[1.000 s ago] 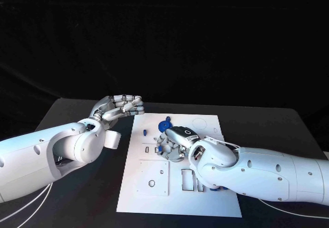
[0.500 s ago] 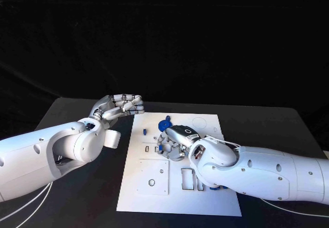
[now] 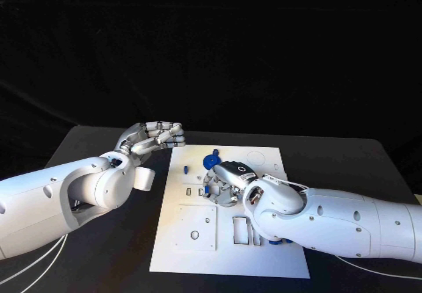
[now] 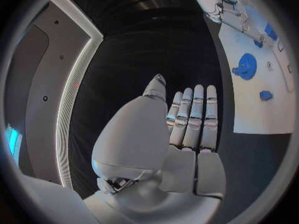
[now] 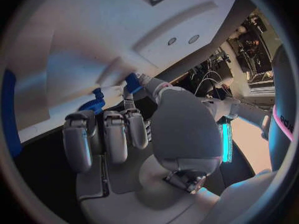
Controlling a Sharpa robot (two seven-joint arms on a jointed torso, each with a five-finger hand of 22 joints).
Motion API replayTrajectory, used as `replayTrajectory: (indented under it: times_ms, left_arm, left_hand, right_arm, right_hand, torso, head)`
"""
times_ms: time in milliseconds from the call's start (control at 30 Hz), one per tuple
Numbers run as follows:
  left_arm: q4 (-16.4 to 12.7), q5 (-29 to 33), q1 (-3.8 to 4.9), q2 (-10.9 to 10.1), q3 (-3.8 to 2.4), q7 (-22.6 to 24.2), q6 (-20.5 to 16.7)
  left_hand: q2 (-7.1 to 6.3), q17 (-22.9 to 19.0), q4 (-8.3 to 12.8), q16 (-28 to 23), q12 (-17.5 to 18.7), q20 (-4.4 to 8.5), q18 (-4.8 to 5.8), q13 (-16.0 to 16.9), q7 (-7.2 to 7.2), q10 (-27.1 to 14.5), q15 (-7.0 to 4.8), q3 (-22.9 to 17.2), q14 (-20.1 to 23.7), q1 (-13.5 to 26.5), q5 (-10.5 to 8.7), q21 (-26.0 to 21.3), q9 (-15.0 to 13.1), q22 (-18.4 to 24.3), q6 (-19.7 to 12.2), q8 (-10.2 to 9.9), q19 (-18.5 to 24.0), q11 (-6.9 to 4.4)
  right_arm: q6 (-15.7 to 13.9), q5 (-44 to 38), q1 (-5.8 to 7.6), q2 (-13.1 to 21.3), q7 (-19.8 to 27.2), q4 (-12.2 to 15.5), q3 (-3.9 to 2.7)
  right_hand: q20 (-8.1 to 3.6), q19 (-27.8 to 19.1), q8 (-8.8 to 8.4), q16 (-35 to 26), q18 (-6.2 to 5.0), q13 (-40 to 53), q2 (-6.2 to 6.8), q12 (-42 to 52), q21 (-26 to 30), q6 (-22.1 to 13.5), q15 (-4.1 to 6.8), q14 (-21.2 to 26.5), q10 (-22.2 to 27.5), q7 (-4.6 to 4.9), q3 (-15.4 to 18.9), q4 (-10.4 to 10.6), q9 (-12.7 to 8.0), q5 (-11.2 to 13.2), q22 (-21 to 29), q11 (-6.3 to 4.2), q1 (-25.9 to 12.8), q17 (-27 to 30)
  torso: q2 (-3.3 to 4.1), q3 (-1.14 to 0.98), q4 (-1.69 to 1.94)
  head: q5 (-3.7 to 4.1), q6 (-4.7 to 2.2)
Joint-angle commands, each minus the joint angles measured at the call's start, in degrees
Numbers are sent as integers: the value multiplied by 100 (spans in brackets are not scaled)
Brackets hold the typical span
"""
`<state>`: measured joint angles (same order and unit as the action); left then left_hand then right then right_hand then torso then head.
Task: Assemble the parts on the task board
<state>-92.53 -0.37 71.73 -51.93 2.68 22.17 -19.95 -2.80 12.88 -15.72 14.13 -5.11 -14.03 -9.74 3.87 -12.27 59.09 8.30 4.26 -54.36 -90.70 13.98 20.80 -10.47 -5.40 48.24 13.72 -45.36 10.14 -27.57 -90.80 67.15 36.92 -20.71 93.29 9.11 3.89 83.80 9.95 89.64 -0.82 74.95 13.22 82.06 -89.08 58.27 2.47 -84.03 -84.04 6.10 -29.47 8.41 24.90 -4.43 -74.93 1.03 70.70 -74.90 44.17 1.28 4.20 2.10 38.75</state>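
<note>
The white board [image 3: 230, 256] lies flat in the middle of the black table [image 3: 352, 159], long side running away from the robot. It is a thin plate with shaped cut-outs: a raised square panel with small holes near the front left, two upright slots beside it, little rectangular openings further up, and faint outlined circles near the far right corner.

Several blue pieces sit on it. A round blue disc [image 3: 211, 161] lies toward the far end; the left wrist view shows it as a wheel with a hub in the middle [image 4: 246, 66]. A small blue peg [image 3: 186, 168] stands just left of it near the board's left edge, and a tiny blue bit [image 3: 215, 151] lies by the far edge. Another blue piece [image 3: 278, 242] peeks out from under the right forearm at the board's right side.

The right hand [image 3: 224, 180] hovers over the board just in front of the disc, fingers curled in toward the surface. In the right wrist view, a small blue piece [image 5: 132, 83] sits at the thumb tip and another blue piece [image 5: 93, 104] lies past the fingertips [image 5: 79, 120]; I cannot tell whether it is actually pinching one.

The left hand [image 3: 154, 139] hovers off the board's far left corner, above the table, fingers curled into a loose fist around nothing.
</note>
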Motion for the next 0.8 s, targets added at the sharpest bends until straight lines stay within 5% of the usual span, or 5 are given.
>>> replayTrajectory:
  times_ms: [33,800]
  left_arm:
    - [-5,-18,2,11,-3,24,104]
    - [2,-18,1,8,-1,24,106]
  left_hand:
    - [50,8,-11,-31,13,-42,-65,6,-15,6,-2,38,42,21,-26,-19,-7,7,-39,39,3,15]
    - [50,8,-11,-31,13,-42,-65,6,-15,6,-2,38,42,21,-26,-19,-7,7,-39,39,3,15]
  right_arm:
    - [88,-73,-6,-7,-36,-9,2]
    - [-219,-71,-6,4,66,23,2]
  right_hand:
    - [13,533,-40,-30,46,720,49,-24,20,-64,-30,-554,-68,16,54,7,-20,23,-1426,59,3,-1327]
    - [96,500,-186,-39,31,645,182,-112,66,-309,-109,-549,-3,101,372,150,-151,124,-1397,144,-19,-1307]
  torso:
    - [3,-1,4]
    - [6,-9,-2]
  head:
    - [-9,26]
    - [8,47]
